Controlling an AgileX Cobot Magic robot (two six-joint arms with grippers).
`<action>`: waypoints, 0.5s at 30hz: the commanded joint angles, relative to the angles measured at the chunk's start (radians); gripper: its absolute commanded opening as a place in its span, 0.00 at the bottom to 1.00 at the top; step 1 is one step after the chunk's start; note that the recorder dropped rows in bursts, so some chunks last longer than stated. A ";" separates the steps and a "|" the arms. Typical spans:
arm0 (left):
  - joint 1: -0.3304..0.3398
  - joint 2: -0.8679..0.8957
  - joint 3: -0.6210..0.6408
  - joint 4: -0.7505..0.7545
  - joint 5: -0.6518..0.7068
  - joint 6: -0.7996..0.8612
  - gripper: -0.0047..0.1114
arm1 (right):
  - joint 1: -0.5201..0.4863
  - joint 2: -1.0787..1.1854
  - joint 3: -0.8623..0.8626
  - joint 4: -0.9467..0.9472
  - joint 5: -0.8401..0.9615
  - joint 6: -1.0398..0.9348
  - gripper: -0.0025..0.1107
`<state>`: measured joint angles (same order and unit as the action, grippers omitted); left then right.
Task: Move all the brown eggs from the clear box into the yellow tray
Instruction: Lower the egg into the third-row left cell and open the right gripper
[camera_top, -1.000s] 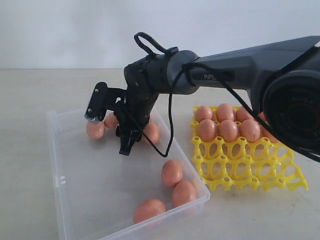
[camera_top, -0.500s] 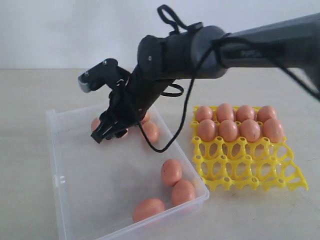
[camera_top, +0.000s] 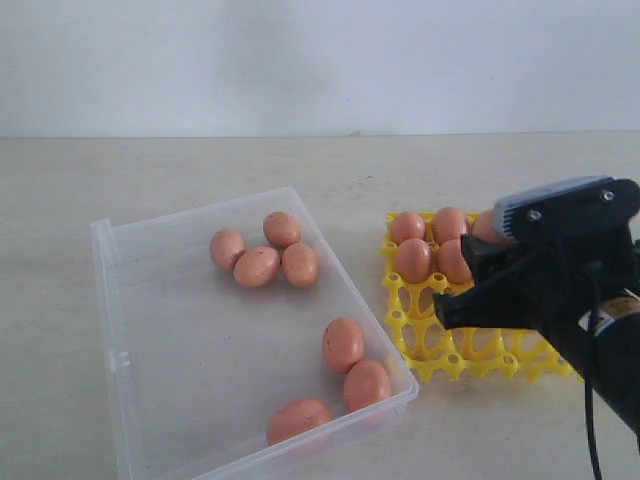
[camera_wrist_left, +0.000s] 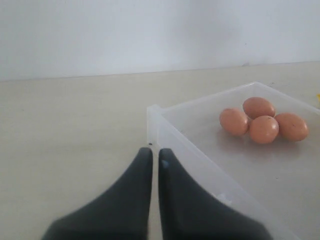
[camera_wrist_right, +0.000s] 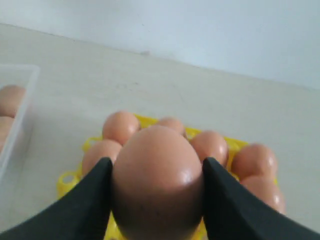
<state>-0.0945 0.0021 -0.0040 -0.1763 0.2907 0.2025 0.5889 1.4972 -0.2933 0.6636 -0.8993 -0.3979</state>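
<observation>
My right gripper (camera_wrist_right: 157, 163) is shut on a brown egg (camera_wrist_right: 157, 182), which fills the gap between the black fingers. It hangs just above the yellow tray (camera_top: 432, 348), where several brown eggs (camera_top: 413, 260) sit in the far cups. In the exterior view the gripper (camera_top: 462, 283) covers the tray's right part. The clear box (camera_top: 115, 360) holds a cluster of eggs (camera_top: 257, 266) at its far end and three more (camera_top: 343, 344) near its front right corner. My left gripper (camera_wrist_left: 155, 153) is shut and empty, raised beside a corner of the clear box (camera_wrist_left: 154, 113).
The box and tray lie side by side on a pale tabletop (camera_top: 500, 170), with a white wall behind. The tray's near cups (camera_top: 440, 365) hold nothing. The left arm does not show in the exterior view.
The right arm has risen out of the clear box and swung right to above the yellow tray, carrying an egg. Some eggs at the box's far end have shifted a little.
</observation>
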 joint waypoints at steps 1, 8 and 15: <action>-0.005 -0.002 0.004 0.002 -0.007 0.001 0.08 | -0.002 -0.010 0.028 -0.055 0.151 0.069 0.02; -0.005 -0.002 0.004 0.002 -0.007 0.001 0.08 | -0.002 -0.008 0.023 -0.327 0.084 0.103 0.02; -0.005 -0.002 0.004 0.002 -0.007 0.001 0.08 | -0.006 0.118 -0.086 -0.310 0.052 0.050 0.02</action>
<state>-0.0945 0.0021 -0.0040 -0.1763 0.2907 0.2025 0.5889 1.5461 -0.3245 0.3504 -0.8300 -0.3145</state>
